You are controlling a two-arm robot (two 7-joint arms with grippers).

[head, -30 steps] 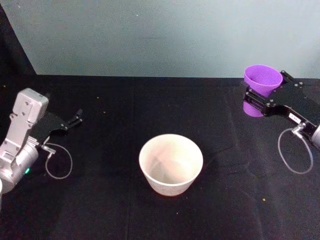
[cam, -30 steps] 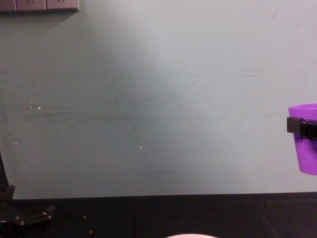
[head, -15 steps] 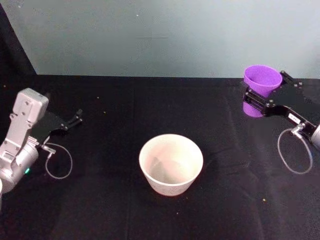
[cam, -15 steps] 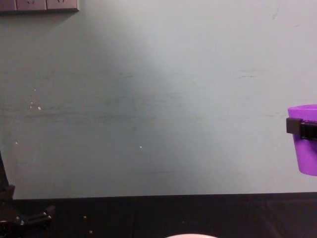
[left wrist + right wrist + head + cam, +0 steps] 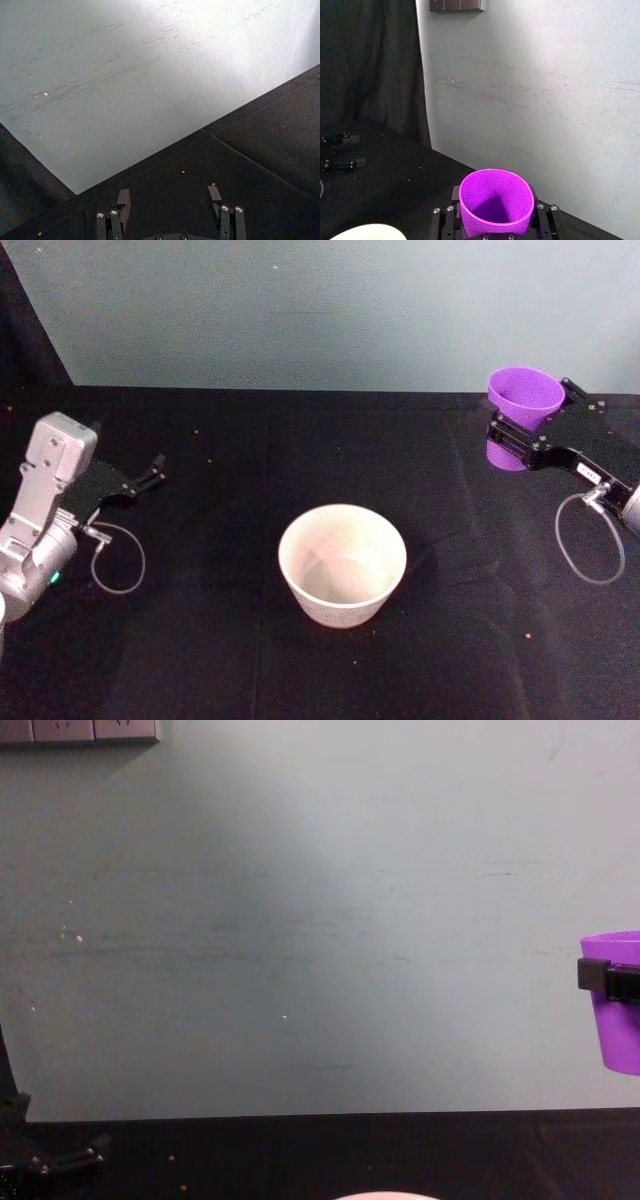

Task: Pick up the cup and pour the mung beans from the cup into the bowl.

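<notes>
Left edge of the bench (image 5: 230, 660): the left gripper (image 5: 155, 472) sits low over the black cloth, its two fingers (image 5: 123, 199) apart with nothing between them. A few stray grains (image 5: 183, 172) lie on the cloth beyond it. Centre, toward the near edge: the bowl (image 5: 340, 612) stands upright, well apart from both grippers; whether it holds anything cannot be told. Far right corner: the right gripper (image 5: 535, 415) is clamped on the cup (image 5: 525, 392), one finger on each side of its wall just below the rim. The cup is upright, mouth up, and lifted clear of the bench, as the chest view shows (image 5: 620, 1030); its visible inside is plain purple (image 5: 495, 202).
</notes>
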